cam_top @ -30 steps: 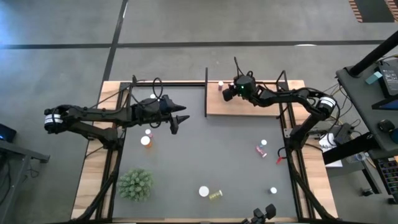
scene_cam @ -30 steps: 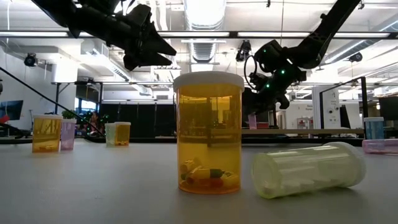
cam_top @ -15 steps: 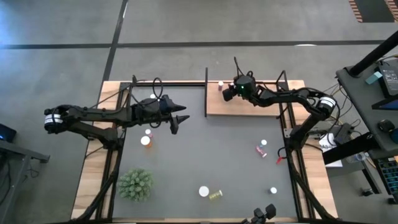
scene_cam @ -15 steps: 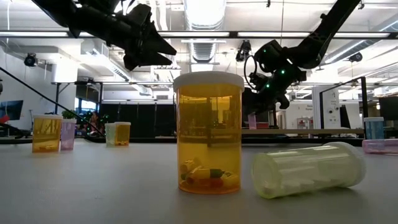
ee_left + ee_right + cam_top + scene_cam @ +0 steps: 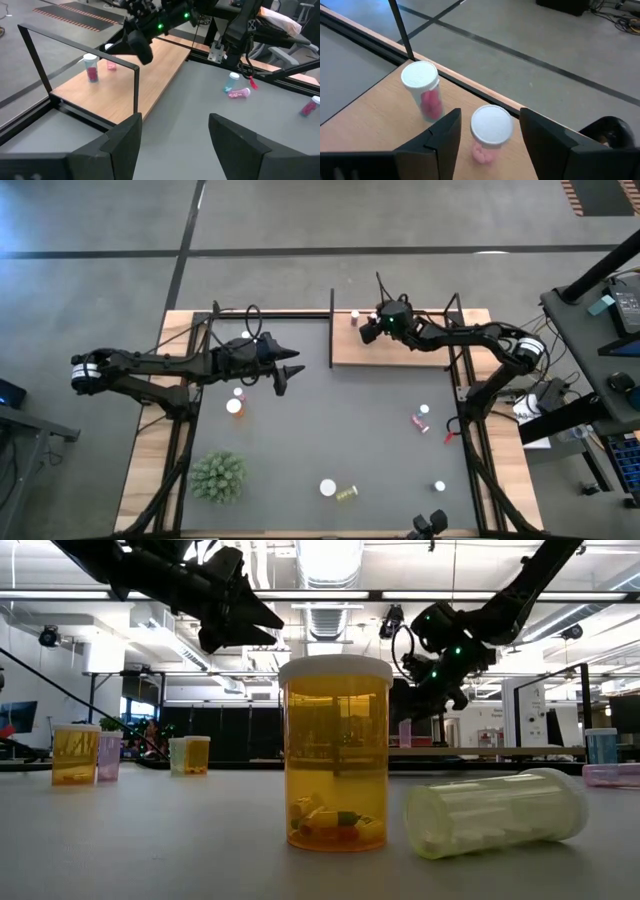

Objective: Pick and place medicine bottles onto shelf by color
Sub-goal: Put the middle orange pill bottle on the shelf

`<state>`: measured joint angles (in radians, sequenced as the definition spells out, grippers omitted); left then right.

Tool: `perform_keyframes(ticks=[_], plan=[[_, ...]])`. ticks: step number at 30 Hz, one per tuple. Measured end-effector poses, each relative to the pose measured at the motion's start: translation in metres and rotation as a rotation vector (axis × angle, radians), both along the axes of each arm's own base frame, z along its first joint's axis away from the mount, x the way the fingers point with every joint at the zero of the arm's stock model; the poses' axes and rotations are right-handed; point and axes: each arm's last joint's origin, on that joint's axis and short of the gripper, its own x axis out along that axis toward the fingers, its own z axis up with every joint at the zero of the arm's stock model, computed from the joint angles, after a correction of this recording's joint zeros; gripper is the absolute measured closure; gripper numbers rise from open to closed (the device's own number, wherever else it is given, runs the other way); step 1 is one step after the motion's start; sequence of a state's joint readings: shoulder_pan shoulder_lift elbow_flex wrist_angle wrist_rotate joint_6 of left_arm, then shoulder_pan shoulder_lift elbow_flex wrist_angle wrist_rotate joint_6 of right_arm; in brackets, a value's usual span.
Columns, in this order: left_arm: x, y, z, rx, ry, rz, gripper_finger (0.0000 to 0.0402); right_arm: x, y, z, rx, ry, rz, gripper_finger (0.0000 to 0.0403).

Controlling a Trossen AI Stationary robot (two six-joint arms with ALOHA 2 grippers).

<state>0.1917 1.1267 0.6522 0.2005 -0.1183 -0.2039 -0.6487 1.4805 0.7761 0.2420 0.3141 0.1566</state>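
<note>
While the right gripper (image 5: 485, 142) hovers over the shelf (image 5: 375, 130), its fingers stand apart around a pink bottle (image 5: 489, 134), not clamped. Small and smooth, the bottle looks light and easy to tip; grasp the body under the cap.

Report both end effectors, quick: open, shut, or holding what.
Left end effector: open, empty, above the mat.
Right end effector: open around a pink bottle standing on the shelf.
</note>
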Motion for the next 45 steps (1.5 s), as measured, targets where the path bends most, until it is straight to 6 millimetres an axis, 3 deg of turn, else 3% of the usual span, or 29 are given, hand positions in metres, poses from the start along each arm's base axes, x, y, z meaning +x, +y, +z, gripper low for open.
perform_keyframes(ticks=[13, 21, 29, 38, 45], plan=[[0.001, -0.005, -0.005, -0.145, -0.008, 0.000, 0.0188, -0.034, 0.030, 0.060, -0.019, -0.024, 0.013, 0.0190], [-0.013, -0.025, -0.032, -0.491, 0.293, 0.078, 0.0188, -0.053, 0.055, 0.083, -0.024, 0.005, 0.063, 0.0190], [-0.032, -0.038, -0.039, -0.707, 0.519, 0.273, 0.0188, -0.066, 0.065, 0.097, -0.047, -0.028, 0.066, 0.0190], [-0.056, -0.038, -0.022, -0.669, 0.779, 0.472, 0.0188, -0.067, 0.066, 0.099, -0.054, -0.038, 0.066, 0.0190], [-0.074, -0.044, -0.034, -0.722, 0.927, 0.593, 0.0188, -0.063, 0.063, 0.093, -0.012, -0.053, 0.041, 0.0190]])
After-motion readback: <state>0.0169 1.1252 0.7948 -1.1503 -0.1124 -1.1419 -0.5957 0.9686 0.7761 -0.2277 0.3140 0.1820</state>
